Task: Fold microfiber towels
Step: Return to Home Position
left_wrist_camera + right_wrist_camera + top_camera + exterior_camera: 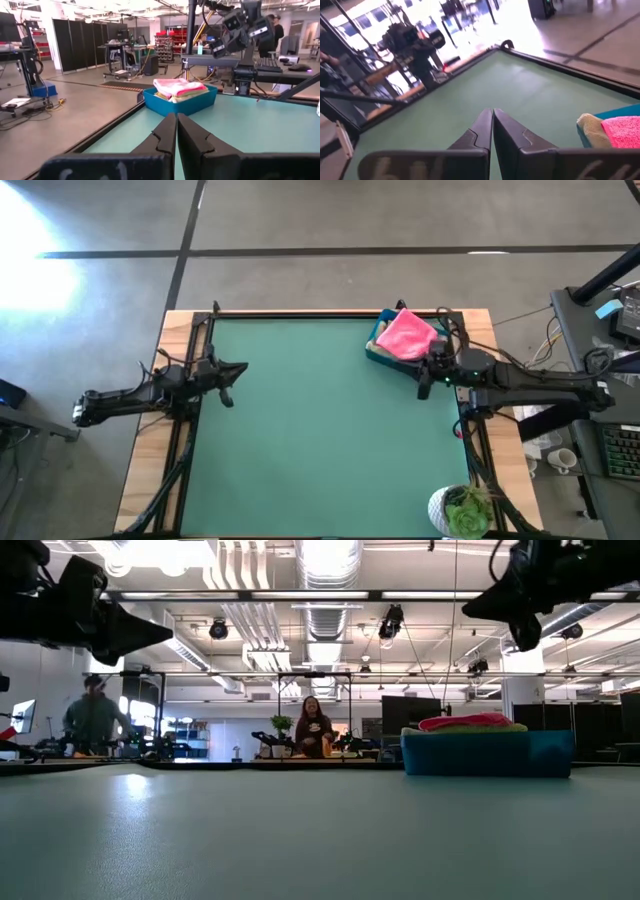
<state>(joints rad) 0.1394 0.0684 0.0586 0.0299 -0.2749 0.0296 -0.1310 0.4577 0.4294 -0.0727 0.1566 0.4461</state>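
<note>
Overhead: left hand (231, 383), right hand (426, 384) closed, empty, at opposite mat (320, 440) edges; bin (376, 351) beside right.

A: What's overhead?
B: Pale ducts (325, 580) and bright strip lights (155, 552), hung high.
A: And lower down?
B: Grey concrete floor (380, 220) with dark seams, black partition panels (82, 42), a person (312, 728) seated at a far bench (290, 756)
</note>
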